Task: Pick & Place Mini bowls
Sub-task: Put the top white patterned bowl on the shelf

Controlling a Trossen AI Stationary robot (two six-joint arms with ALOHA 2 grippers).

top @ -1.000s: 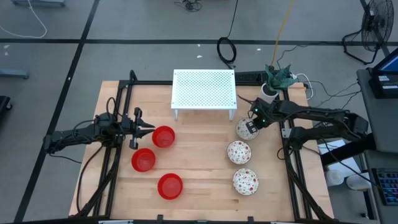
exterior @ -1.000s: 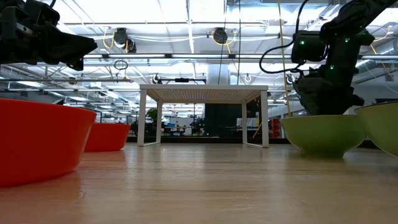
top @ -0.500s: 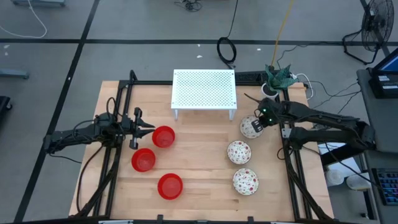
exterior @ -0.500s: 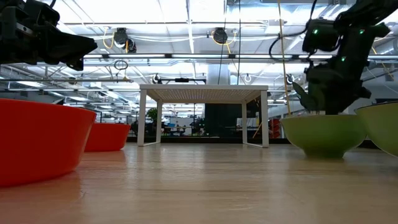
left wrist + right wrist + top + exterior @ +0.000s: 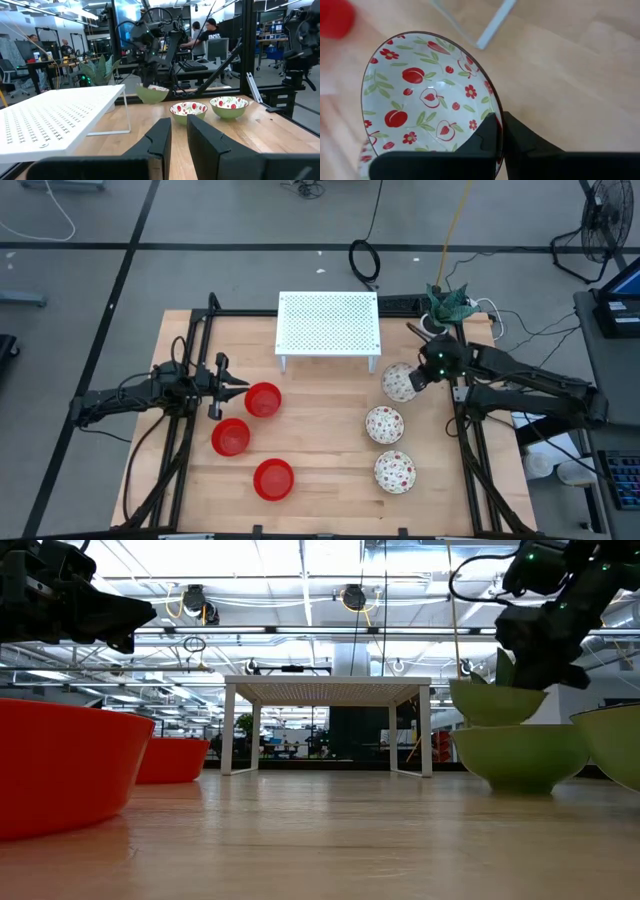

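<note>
Three red mini bowls (image 5: 263, 399) (image 5: 230, 437) (image 5: 273, 479) rest on their bases at the table's left. Two patterned mini bowls (image 5: 384, 423) (image 5: 394, 471) rest at the right. A third patterned bowl (image 5: 400, 382) hangs in the air (image 5: 490, 700) in my right gripper (image 5: 422, 374), which is shut on it. My left gripper (image 5: 240, 385) hovers just left of the farthest red bowl. Its fingers (image 5: 178, 135) stand a narrow gap apart with nothing between them. My right gripper pinches the patterned bowl's rim (image 5: 495, 120) on the side toward the table's right edge. One finger is inside the bowl and one outside. The fingers slant down from the right. The bowl is lifted clear of the table, mouth up and slightly tilted.
A white perforated rack (image 5: 328, 325) stands on legs at the middle of the far edge. A white cup with a green plant (image 5: 437, 315) stands at the far right corner. Bare wood lies between the red bowls and the patterned ones.
My right gripper has risen and drawn back a little toward the table's right edge. It has taken the patterned bowl up off the table, so the bowl now hangs clear above the level of the other two.
</note>
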